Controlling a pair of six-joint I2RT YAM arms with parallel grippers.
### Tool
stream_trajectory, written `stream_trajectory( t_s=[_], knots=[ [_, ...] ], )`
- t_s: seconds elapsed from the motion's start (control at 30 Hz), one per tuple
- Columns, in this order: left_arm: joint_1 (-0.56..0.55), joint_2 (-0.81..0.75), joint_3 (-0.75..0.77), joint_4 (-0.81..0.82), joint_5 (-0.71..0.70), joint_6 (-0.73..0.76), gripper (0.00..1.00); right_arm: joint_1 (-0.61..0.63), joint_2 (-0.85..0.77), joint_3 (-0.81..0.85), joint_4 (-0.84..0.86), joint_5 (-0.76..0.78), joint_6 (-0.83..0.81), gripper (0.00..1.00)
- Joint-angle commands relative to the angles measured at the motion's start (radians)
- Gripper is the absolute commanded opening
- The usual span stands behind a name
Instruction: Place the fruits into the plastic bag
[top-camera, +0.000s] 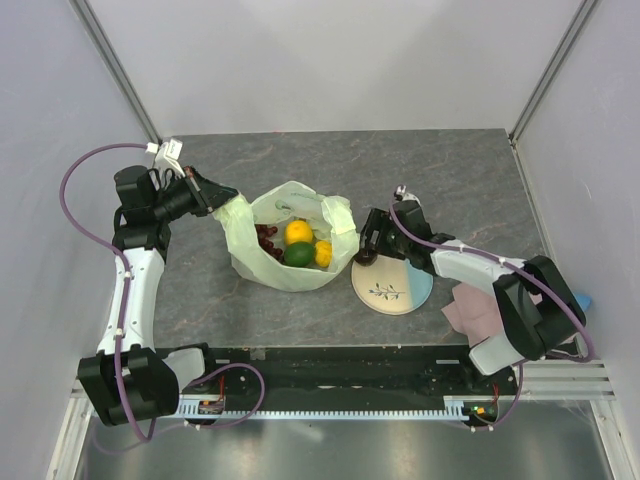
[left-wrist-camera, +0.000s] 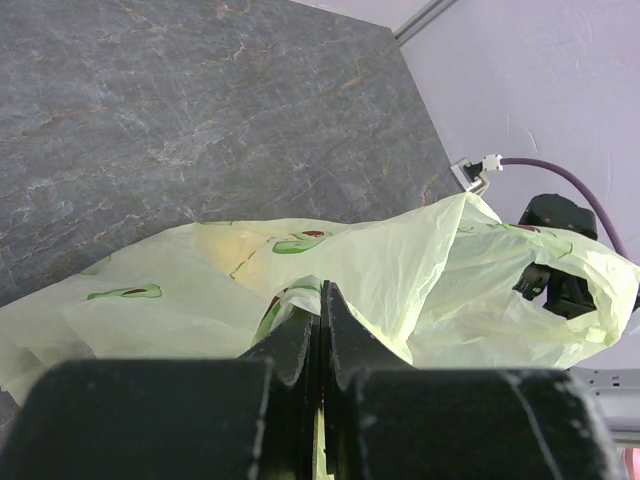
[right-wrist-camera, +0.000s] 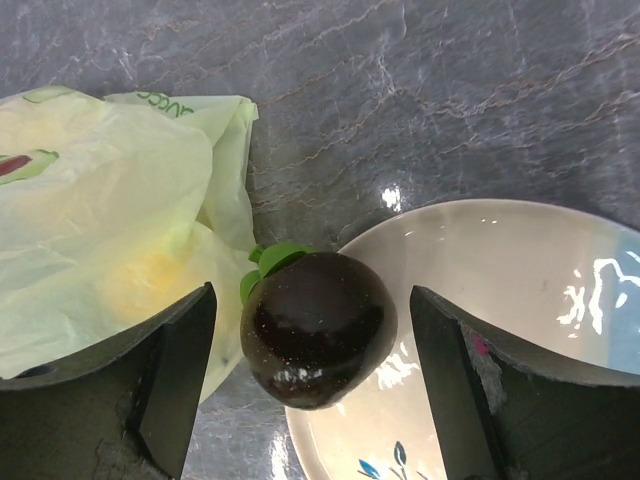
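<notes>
Right gripper (right-wrist-camera: 315, 330): jaws spread wide, a gap showing on each side between them and the fruit; nothing is clamped.
Dark purple-brown round fruit (right-wrist-camera: 318, 340): sits between those jaws with its green leaf cap toward the bag, resting on the plate's rim.
Plate (right-wrist-camera: 520, 300): under and to the right side of the right hand; apart from this fruit, nothing shows on it.
Left gripper (left-wrist-camera: 321, 320): pressed together on a fold of the plastic bag's edge, holding that side up.
Plastic bag (top-camera: 245, 225): stretched from the left hand toward the right hand, mouth open upward; its near flap lies just beside the right hand's left finger.
Fruits already in the bag: dark red grape bunch (top-camera: 268, 240), orange (top-camera: 298, 231), green avocado (top-camera: 298, 254), yellow pear (top-camera: 323, 253).
Step in hand: picking up the last visible loose fruit, judged from the straddling jaws.
Next move calls for: closing squarely on the round, glossy fruit so it does not roll off the rim, then lifting it over the flap to the bag mouth while the left hand holds the opening.
</notes>
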Motion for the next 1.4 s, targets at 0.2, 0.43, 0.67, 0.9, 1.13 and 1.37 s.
stream_trajectory(
  t_s=[0.2, 0.43, 0.67, 0.9, 1.13, 1.37],
  knots=[
    [0.004, -0.006, 0.010, 0.011, -0.001, 0.030, 0.02, 0.067, 0.024, 0.006, -0.005, 0.153, 0.084, 0.86],
    [0.004, -0.006, 0.010, 0.011, -0.001, 0.030, 0.01, 0.078, 0.035, 0.015, -0.017, 0.179, 0.088, 0.84],
    [0.002, -0.008, 0.008, 0.012, -0.003, 0.030, 0.02, 0.116, 0.052, 0.041, -0.066, 0.236, 0.076, 0.81],
    [0.004, -0.008, 0.008, 0.011, -0.001, 0.030, 0.01, 0.127, 0.068, 0.046, -0.072, 0.243, 0.076, 0.72],
    [0.004, -0.009, 0.008, 0.012, -0.001, 0.030, 0.01, 0.125, 0.042, 0.035, -0.077, 0.272, 0.073, 0.49],
    [0.002, -0.009, 0.008, 0.011, -0.001, 0.030, 0.01, 0.125, -0.073, 0.007, -0.080, 0.337, 0.053, 0.36]
  ],
)
